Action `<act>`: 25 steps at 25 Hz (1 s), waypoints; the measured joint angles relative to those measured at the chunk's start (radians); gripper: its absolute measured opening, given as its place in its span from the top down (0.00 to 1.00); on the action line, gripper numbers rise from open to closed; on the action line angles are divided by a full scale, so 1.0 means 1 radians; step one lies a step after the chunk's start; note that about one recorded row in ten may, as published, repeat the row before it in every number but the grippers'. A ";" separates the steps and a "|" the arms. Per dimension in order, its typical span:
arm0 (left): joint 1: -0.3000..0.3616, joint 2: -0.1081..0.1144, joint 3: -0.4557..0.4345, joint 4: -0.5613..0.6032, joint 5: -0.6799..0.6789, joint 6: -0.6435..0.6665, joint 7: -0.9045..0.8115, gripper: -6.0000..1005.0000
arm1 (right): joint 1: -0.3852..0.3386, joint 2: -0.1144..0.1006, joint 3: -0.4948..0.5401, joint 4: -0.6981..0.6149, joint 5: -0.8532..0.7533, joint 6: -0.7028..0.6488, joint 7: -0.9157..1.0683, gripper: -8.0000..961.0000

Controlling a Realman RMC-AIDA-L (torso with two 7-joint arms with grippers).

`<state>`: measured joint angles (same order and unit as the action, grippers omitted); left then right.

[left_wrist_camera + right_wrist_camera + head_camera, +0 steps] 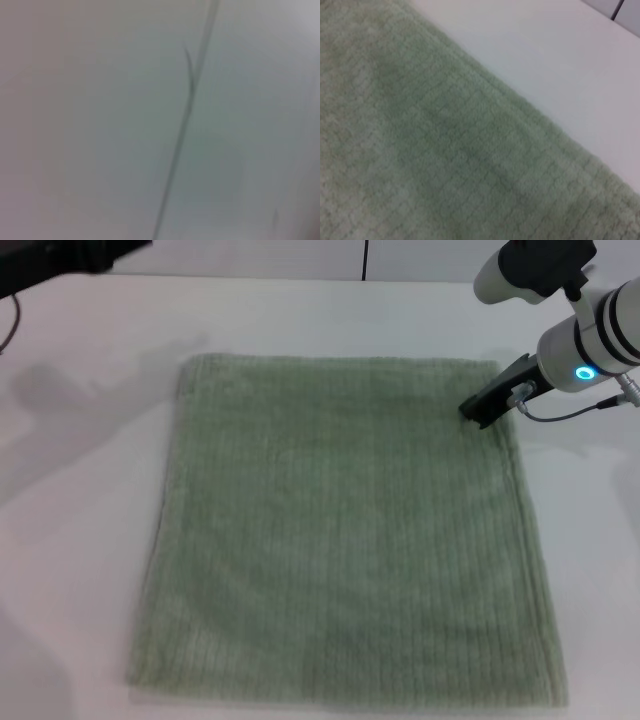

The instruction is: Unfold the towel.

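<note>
Now the towel (pixel 345 530) lies flat; right end effector (pixel 478 412) at its far corner, grip unclear.

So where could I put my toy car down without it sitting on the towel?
The white table is bare along the towel's left edge and in the strip behind its far edge. Right of the towel there is a narrower strip. The far right corner is crowded: the right gripper hangs there. The left gripper is partly in view.

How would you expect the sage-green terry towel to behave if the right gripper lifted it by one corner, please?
The sage-green terry towel lies flat and spread wide, so it would probably drape limply. Its looped pile looks grippy, unlikely to slip. The right gripper sits at its far right corner.
</note>
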<state>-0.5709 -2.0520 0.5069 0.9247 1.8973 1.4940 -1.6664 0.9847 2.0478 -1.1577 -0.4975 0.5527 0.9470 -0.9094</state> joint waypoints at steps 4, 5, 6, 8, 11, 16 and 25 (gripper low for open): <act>-0.016 -0.009 -0.009 -0.315 -0.354 -0.177 0.222 0.55 | -0.006 0.008 0.001 -0.021 0.006 -0.051 0.000 0.99; -0.016 -0.009 -0.009 -0.315 -0.354 -0.177 0.222 0.55 | -0.006 0.008 0.001 -0.021 0.006 -0.051 0.000 0.99; -0.016 -0.009 -0.009 -0.315 -0.354 -0.177 0.222 0.55 | -0.010 0.013 -0.001 -0.029 0.008 -0.069 0.000 0.99; -0.016 -0.009 -0.009 -0.315 -0.354 -0.177 0.222 0.55 | -0.020 0.021 -0.007 -0.047 0.014 -0.123 -0.002 0.99; -0.053 -0.013 -0.009 -0.587 -0.684 -0.256 0.589 0.55 | -0.032 0.031 -0.022 -0.059 0.048 -0.271 -0.005 0.99; -0.093 -0.018 -0.010 -0.759 -0.951 -0.304 0.922 0.55 | -0.070 0.035 -0.093 -0.064 0.197 -0.505 -0.033 0.99; -0.149 -0.022 -0.017 -0.853 -1.096 -0.383 1.132 0.55 | -0.191 0.039 -0.531 -0.105 0.600 -1.228 -0.012 0.99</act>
<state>-0.7199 -2.0741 0.4902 0.0721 0.8016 1.1108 -0.5347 0.7935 2.0868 -1.6891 -0.6029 1.1525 -0.2810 -0.9216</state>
